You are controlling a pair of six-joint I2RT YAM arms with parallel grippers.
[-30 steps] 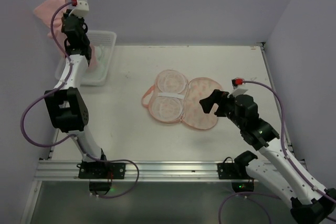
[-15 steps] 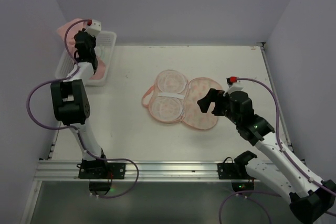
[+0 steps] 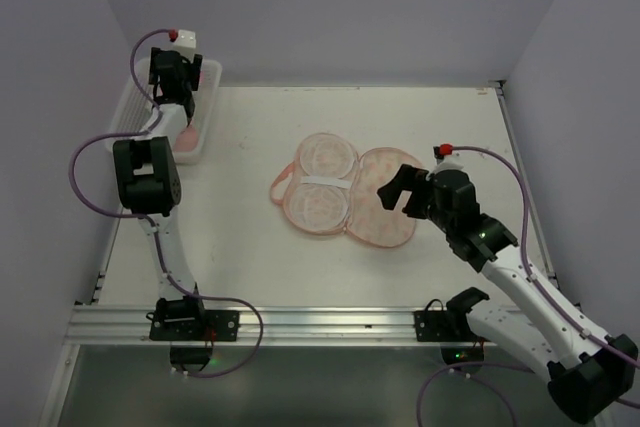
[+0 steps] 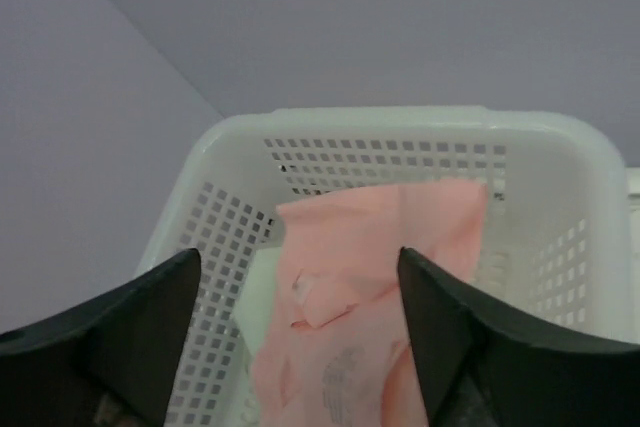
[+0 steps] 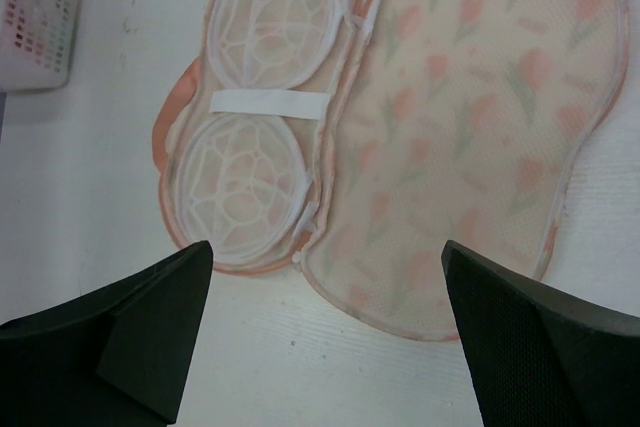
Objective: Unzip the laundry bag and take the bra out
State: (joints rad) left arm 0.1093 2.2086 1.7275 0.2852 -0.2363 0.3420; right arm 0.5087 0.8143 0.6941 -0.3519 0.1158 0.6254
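The left tool (image 3: 180, 97) is hovering over the white basket (image 3: 128, 115) at the far left corner of the tabletop (image 3: 250, 247), its fingers spread wide and gripping nothing. The bra (image 4: 370, 287) is lying crumpled inside the basket, directly below that tool. In the middle of the tabletop, the bag (image 3: 345, 192) is lying unzipped and spread flat, with two round white domes (image 5: 245, 182) showing on its left half and printed lining on its right. The right tool (image 3: 397, 190) is hanging by the bag's right half, fingers likewise parted, holding nothing.
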